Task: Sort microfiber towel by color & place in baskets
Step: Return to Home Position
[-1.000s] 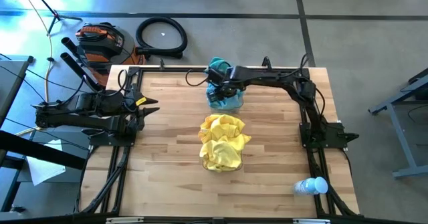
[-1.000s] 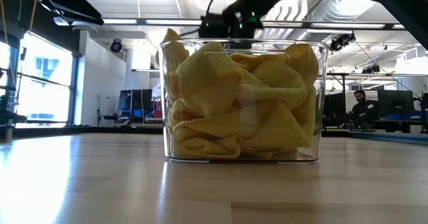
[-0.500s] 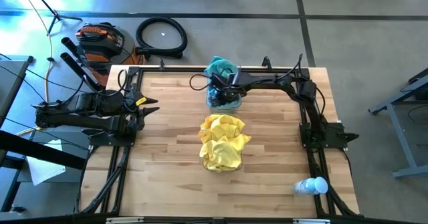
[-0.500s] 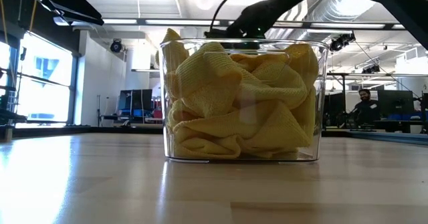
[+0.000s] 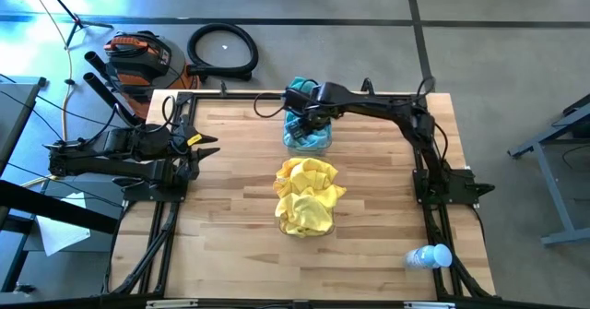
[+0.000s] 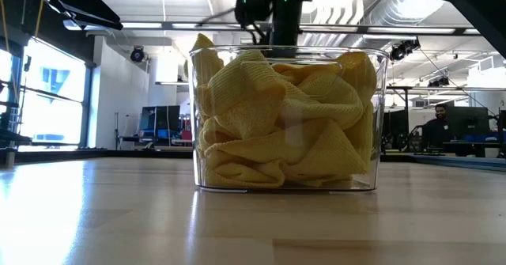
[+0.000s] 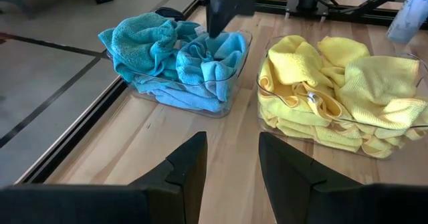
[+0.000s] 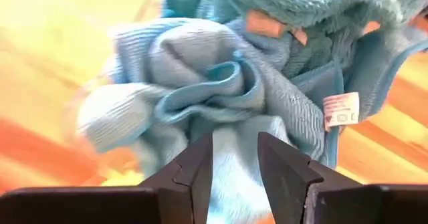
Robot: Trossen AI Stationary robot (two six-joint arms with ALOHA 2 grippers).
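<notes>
Teal-blue microfiber towels (image 7: pixel 190 60) fill the far clear basket (image 7: pixel 231 83), and one (image 7: pixel 130 43) spills over its wall toward the table's far edge. Yellow towels (image 5: pixel 307 198) fill the nearer clear basket (image 7: pixel 266 107), which fills the low view (image 6: pixel 198 99). My right gripper (image 8: pixel 234 147) points steeply down just above the blue pile (image 5: pixel 307 136). Its fingers are open, with nothing between them. My left gripper (image 7: pixel 232 144) waits open at the table's left edge (image 5: pixel 214 147).
A white plastic bottle (image 5: pixel 430 255) lies near the right front corner. Black frame rails (image 5: pixel 166 226) run along the table's sides. Bare wood (image 5: pixel 230 244) lies around both baskets. A person (image 6: pixel 435 123) sits in the room beyond the table.
My right gripper has risen above the blue basket and tipped more steeply downward. The blue towels stay in the basket below it.
</notes>
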